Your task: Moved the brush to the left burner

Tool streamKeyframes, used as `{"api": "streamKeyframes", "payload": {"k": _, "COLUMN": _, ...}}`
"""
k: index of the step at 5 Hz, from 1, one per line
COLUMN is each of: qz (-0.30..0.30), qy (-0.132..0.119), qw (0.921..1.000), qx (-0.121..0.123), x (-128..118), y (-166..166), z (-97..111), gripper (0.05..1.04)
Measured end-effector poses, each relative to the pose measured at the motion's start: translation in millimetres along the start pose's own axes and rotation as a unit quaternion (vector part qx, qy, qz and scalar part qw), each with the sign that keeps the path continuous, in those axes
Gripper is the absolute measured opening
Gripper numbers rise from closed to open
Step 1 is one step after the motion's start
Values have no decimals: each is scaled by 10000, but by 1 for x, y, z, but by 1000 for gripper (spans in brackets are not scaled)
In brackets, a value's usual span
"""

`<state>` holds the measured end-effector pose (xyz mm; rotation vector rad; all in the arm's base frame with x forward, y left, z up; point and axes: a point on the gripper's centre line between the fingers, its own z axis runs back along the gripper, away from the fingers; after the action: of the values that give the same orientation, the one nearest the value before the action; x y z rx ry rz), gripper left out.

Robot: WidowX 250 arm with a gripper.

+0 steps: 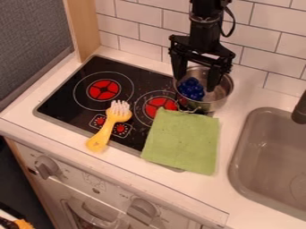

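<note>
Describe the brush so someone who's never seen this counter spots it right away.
Find the black stovetop left of the sink. Across its front edge, left of the green cloth, lies a brush, its yellow handle reaching onto the counter. Its white bristles set it apart from the cloth and the metal pot.

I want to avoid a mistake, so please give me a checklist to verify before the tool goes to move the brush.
1. Tool open, fingers apart: ok.
2. Tool placed over the brush: not ok, it is at the metal pot.
3. Fingertips above the pot's rim, safe to move sideways: cannot tell.
4. Brush handle uncovered: ok.
5. Brush apart from the green cloth: ok, a gap shows between them.
6. Red centre of the left burner free for the brush: ok.
</note>
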<state>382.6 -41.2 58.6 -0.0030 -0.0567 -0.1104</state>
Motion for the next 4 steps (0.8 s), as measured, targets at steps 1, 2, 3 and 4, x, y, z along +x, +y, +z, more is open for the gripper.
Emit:
{"api": "streamKeyframes", "payload": {"k": 1, "qz": 38, "qy": 245, "qw": 9997, "qx": 27, "x": -11, "y": 1, "z": -19, "gripper": 1003}}
{"api": "streamKeyframes", "payload": {"k": 2, "qz": 28, "qy": 183, "qw": 9997, "qx": 141, "x": -49, "y": 5, "z": -13, "gripper": 1000}}
{"api": "streamKeyframes", "payload": {"k": 3, "qz": 182, "qy": -249, "qw": 9992, "qx": 261, "x": -74, "y": 14, "z": 7, "gripper": 1000}}
{"api": "streamKeyframes", "payload": {"k": 4, "qz": 268, "qy": -323, "qw": 9983, "qx": 410, "x": -88, "y": 22, "z": 12, "gripper": 1000}}
